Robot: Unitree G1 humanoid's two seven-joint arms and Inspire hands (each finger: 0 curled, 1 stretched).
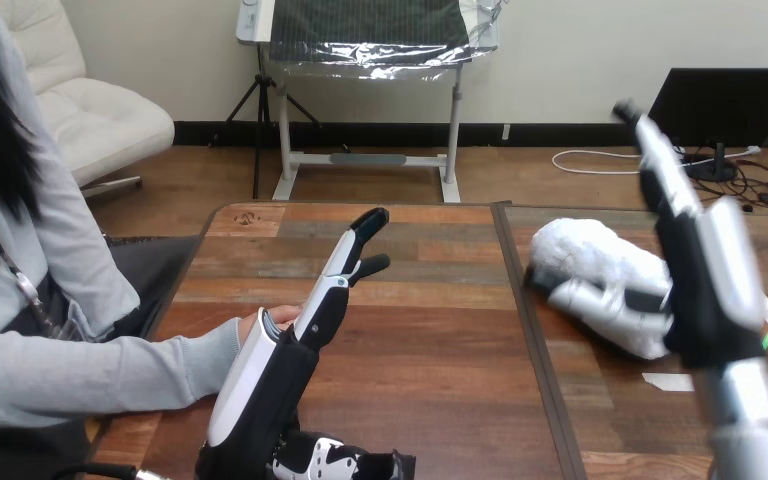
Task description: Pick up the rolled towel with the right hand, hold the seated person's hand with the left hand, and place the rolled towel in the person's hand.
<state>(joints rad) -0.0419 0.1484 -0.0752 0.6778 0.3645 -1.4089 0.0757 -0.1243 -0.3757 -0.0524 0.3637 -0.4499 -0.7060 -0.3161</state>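
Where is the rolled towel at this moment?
In the head view, the rolled towel lies on the right half of the wooden table, below the robot's raised right hand, well apart from the person's hand at the left.

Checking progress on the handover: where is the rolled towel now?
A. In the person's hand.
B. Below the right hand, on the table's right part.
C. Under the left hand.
B: the rolled towel lies below the raised right hand, far from the person's hand.
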